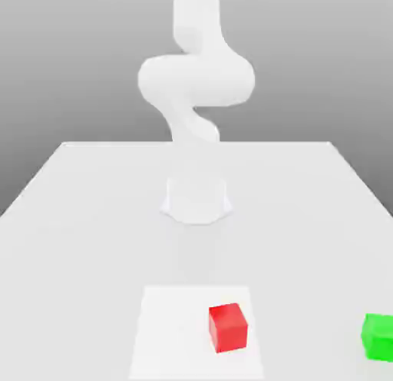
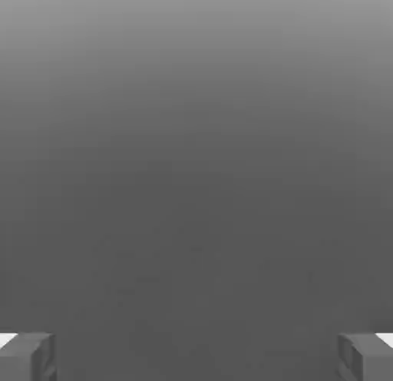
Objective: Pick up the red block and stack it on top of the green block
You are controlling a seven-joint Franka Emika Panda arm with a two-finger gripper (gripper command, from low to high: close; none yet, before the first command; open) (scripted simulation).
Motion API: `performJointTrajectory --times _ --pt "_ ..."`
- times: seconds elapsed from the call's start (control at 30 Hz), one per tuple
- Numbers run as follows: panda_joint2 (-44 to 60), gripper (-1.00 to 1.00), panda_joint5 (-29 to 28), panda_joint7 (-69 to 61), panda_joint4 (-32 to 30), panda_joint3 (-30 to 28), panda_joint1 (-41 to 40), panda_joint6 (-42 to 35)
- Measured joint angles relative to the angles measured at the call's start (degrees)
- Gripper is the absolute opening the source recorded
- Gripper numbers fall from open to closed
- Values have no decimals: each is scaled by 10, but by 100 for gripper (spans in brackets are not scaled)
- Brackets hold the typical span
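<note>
1. While the small red cube-shaped block (image 1: 228, 327) is sitting untouched on the pale square mat (image 1: 165, 333) near the front of the flat white worktop (image 1: 84, 218), nothing of the task is showing as done; by my reading, the work is only beginning.
2. Well apart from it, toward the exterior view's right, the small green cube-shaped block (image 1: 378, 336) is resting on the bare worktop at the picture's edge, with nothing on top of it.
3. Reaching, grasping, lifting, carrying and stacking are all remaining, as far as I am judging from how things are lying.
4. Seen from the exterior view, the bulky white robot arm (image 1: 196, 80) is rising behind the blocks from its round base (image 1: 196, 199), giving the layout of both blocks.
5. Seen from the hand view, the tool (image 2: 196, 355) is standing released, its two grey fingertips (image 2: 27, 355) spread far apart, holding nothing and facing a plain grey background rather than the blocks.
</note>
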Motion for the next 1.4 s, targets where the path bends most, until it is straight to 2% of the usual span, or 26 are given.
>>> performJointTrajectory --times 0.7,0.9,0.93,1.17,1.33,1.4 --pt "440 0 -2 -66 -164 14 45 215" --pt "564 0 -11 -63 -159 10 48 311" --pt "579 -100 -12 -62 -157 9 49 324" --pt "580 -100 -13 -61 -157 9 48 325" --pt "490 -100 -7 -66 -170 14 45 248" --pt "481 -100 -12 -89 -150 33 59 218"
